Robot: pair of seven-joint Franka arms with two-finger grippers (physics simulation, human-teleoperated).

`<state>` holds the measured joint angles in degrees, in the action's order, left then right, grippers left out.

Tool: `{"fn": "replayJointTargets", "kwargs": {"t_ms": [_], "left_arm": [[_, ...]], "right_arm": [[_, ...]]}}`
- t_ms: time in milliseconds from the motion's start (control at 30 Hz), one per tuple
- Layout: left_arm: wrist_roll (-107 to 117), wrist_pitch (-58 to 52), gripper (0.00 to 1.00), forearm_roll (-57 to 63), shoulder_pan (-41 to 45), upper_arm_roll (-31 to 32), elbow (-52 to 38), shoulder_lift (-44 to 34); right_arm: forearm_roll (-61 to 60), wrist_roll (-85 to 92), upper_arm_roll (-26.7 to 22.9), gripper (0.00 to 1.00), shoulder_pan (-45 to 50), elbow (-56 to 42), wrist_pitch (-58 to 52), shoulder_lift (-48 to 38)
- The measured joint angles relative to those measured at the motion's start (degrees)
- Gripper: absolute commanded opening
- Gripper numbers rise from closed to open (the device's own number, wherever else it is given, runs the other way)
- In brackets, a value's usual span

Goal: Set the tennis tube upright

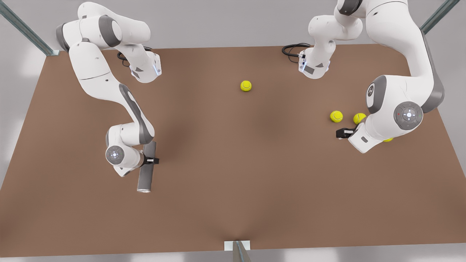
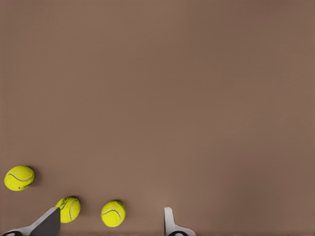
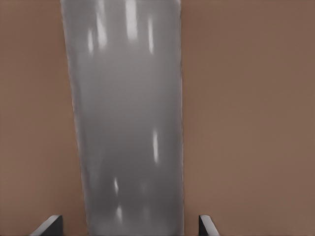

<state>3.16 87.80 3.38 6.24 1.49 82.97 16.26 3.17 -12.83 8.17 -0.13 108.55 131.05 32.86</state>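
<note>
On the matte brown table (image 1: 233, 203), the right gripper (image 1: 151, 160) straddles the smooth grey tennis tube (image 1: 146, 167).

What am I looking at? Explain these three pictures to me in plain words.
Two white robot arms work over a brown table. The big picture looks down on both; the other two come from cameras on their wrists. The right gripper, on the front view's left, is open with a finger on each side of the grey tennis tube, which lies on its side. The left gripper is open, holds nothing and waits beside yellow tennis balls. Another ball lies apart.
</note>
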Motion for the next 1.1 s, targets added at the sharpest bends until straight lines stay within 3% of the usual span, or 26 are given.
{"fn": "replayJointTargets", "kwargs": {"t_ms": [367,500,833,933,1100], "left_arm": [[0.0,-0.24,1.0,-0.04,-0.05,0.0,0.09,0.09],[0.0,-0.26,1.0,-0.04,-0.01,0.0,0.09,0.09],[0.0,-0.35,1.0,-0.04,-0.09,0.0,0.26,0.44],[0.0,-0.43,1.0,-0.04,-0.09,0.0,0.26,0.44],[0.08,-0.52,1.0,-0.04,0.01,0.0,0.26,0.44]], "right_arm": [[-0.26,-0.26,-0.79,1.0,0.3,0.18,1.58,2.16],[-0.34,-0.35,-0.77,0.85,0.4,0.18,1.49,2.39],[-0.35,-0.26,-0.7,0.85,0.39,0.18,1.32,2.39],[-0.35,-0.26,-0.7,0.77,0.48,0.18,1.4,2.39],[-0.35,-0.26,-0.7,0.75,0.71,0.18,1.34,2.47]]}}
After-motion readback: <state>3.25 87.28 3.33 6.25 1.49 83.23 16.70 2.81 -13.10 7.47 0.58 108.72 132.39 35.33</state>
